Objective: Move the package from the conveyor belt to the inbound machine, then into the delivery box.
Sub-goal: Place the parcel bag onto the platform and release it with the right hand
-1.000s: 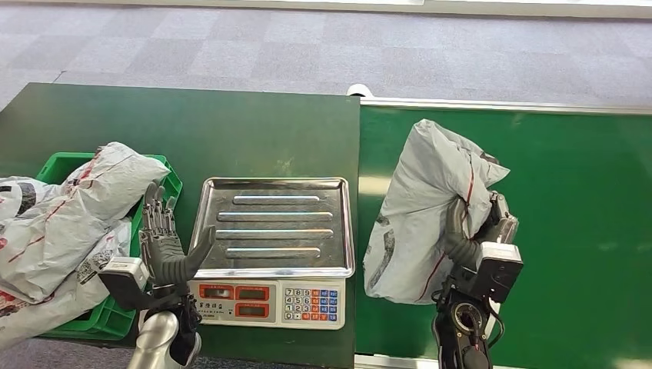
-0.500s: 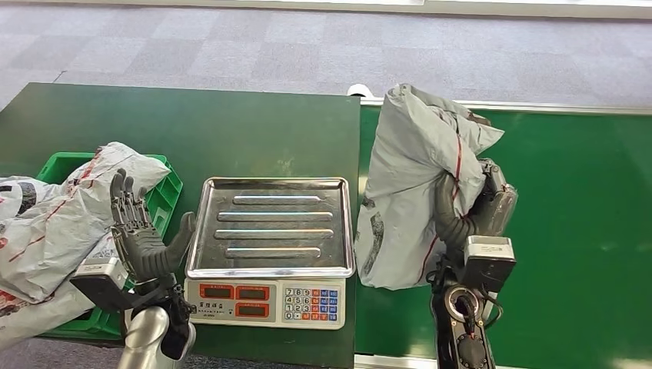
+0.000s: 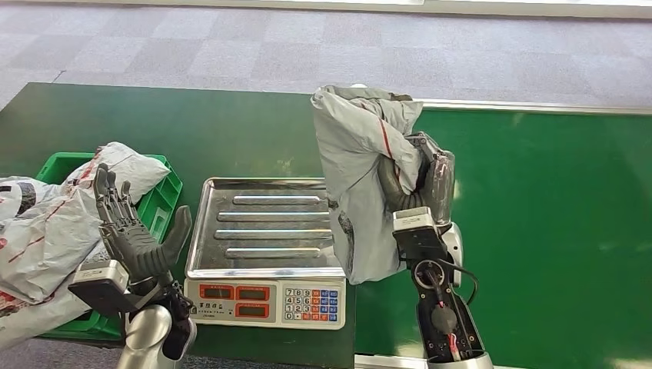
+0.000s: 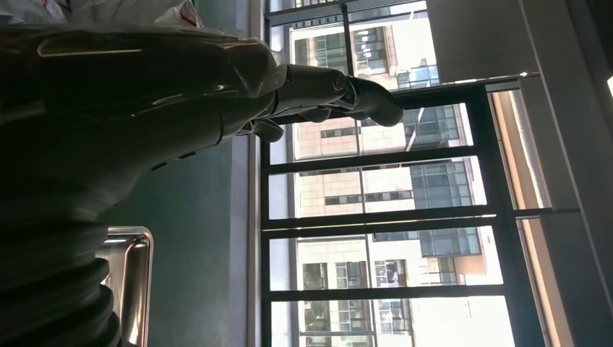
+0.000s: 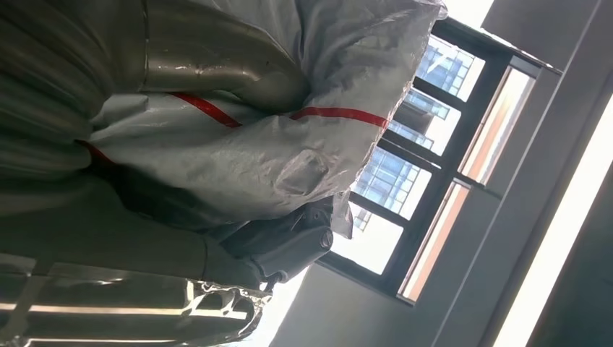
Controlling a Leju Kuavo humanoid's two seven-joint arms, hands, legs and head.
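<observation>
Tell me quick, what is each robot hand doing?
Left robot hand: open, holding nothing.
Right robot hand: holding the grey package.

Parcel-sorting stn: conveyor belt [image 3: 538, 200], weighing scale [image 3: 269, 231], crate [image 3: 158, 204] w/ mailer bags [image 3: 54, 223].

We see the grey plastic mailer package [image 3: 361, 184] hiding part of the right hand [image 3: 419, 181] and the steel scale tray's [image 3: 265, 227] right edge; its label seems unreadable.
</observation>
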